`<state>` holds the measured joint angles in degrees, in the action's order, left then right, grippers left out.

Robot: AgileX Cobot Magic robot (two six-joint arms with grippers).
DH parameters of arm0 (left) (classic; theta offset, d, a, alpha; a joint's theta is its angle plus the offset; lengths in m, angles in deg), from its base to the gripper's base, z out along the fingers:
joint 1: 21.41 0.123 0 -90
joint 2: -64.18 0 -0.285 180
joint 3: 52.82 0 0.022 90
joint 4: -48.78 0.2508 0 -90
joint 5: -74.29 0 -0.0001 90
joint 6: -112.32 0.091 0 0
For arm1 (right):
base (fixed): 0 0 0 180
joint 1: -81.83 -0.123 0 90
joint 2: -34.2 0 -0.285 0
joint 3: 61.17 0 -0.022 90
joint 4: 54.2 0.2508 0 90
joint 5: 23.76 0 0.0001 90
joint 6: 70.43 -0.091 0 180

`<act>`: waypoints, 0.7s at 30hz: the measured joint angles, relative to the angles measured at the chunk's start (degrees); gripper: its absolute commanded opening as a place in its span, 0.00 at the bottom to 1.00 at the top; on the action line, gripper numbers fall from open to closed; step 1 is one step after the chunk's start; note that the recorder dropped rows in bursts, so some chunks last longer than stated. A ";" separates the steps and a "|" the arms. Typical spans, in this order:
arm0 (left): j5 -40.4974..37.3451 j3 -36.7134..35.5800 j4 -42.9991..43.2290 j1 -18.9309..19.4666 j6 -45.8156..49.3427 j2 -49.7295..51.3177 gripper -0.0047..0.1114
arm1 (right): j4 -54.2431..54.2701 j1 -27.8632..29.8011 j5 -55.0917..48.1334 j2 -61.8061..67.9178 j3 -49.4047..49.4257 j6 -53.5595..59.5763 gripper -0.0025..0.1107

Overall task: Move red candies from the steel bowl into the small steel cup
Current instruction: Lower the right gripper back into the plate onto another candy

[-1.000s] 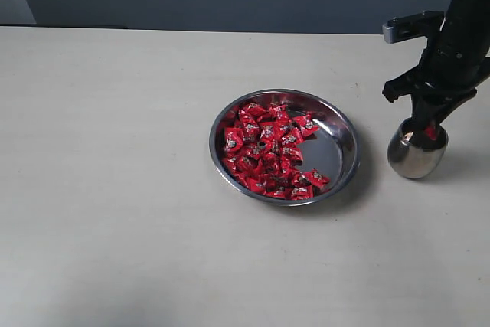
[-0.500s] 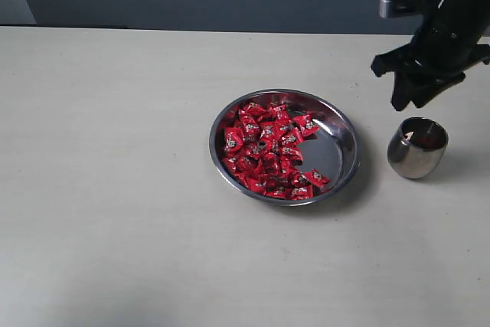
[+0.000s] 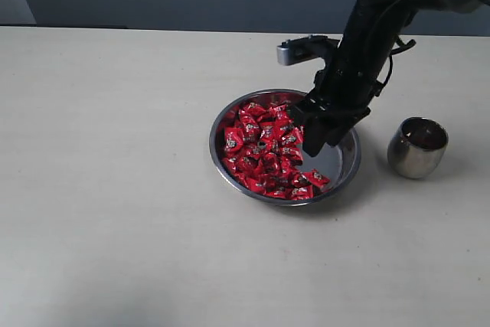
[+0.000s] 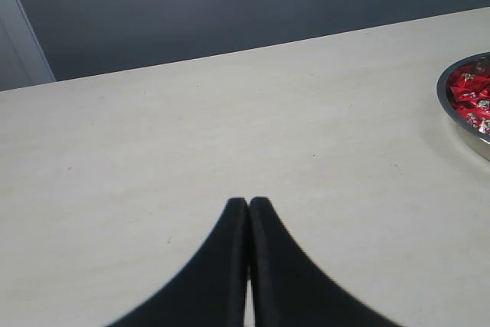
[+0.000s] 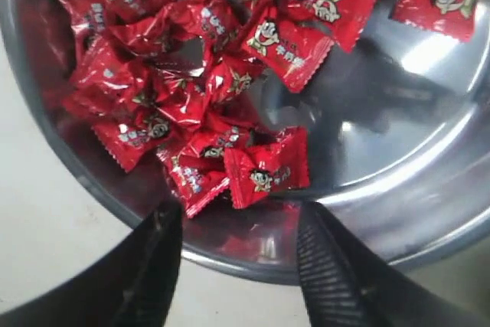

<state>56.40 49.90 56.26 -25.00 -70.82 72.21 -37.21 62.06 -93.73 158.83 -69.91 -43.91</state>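
Hovering over steel bowl (image 3: 334,160) of red candies (image 3: 264,147) — right tool (image 3: 315,138), part open, empty; left tool (image 4: 249,206) closed.

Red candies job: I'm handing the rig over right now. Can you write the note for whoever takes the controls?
Right gripper: open, holding nothing, low over the steel bowl, its jaws still above the candies.
Left gripper: shut, holding nothing, parked over bare table away from the bowl.
Red candies: a large pile fills one side of the bowl.
Small steel cup: upright on the table beside the bowl, apart from it. Its inside is too dark to count what it holds.
Left to do: close on a candy, carry it to the cup, release, repeat.
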 measured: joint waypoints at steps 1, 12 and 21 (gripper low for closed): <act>0.00 0.00 0.00 0.00 0.00 0.00 0.04 | -0.11 -0.14 0.02 0.71 0.00 0.00 0.43; 0.00 0.00 0.00 0.00 0.00 0.00 0.04 | -0.50 -0.28 0.02 5.03 -0.02 0.00 0.43; 0.00 0.00 0.00 0.00 0.00 0.00 0.04 | -0.40 -0.28 0.02 7.79 -0.12 0.00 0.43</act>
<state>56.40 49.90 56.26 -25.00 -70.82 72.21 -37.61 61.79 -93.71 166.62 -70.03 -43.91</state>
